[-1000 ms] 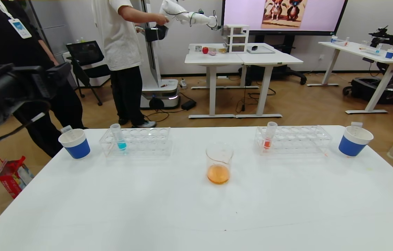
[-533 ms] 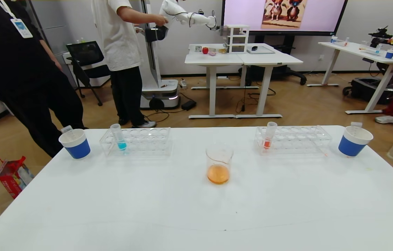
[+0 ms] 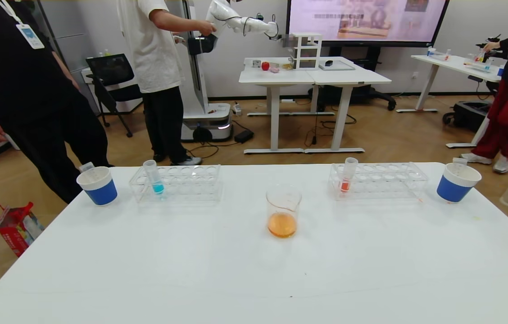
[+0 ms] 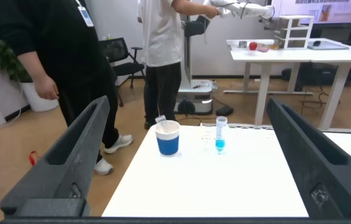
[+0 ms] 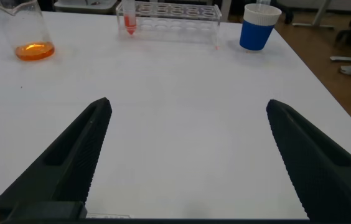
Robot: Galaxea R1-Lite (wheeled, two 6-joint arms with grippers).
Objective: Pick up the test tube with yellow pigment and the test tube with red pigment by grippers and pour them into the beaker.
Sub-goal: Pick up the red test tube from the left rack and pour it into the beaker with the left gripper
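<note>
- Clear glass beaker (image 3: pixel 283 210) at the centre of the white worktop (image 3: pixel 254 270), upright, orange liquid pooled in the bottom; also seen from the right wrist (image 5: pixel 21 28).
- Orange-red liquid in the test tube with red pigment (image 3: pixel 347 175), upright in the end slot nearest the beaker of the clear rack (image 3: pixel 380 181) at 1 o'clock from the beaker; visible from the right wrist too (image 5: pixel 127 17).
- Cyan-filled tube (image 3: pixel 153 177) upright in a second clear rack (image 3: pixel 177 182) at 11 o'clock from the beaker.
- Blue-and-white paper cup (image 3: pixel 97 185) at the far left, just beyond the left rack, an empty-looking tube leaning inside; matching cup (image 3: pixel 457 181) at the far right with another tube in it.
- No yellow liquid made out in any tube on the worktop.
- Left gripper (image 4: pixel 191 155) spread wide, clamped on nothing, hanging above the near left of the worktop, facing the left cup and cyan tube.
- Right gripper (image 5: pixel 188 149) likewise spread wide and empty, above the near right of the worktop, well short of the red tube's rack.
</note>
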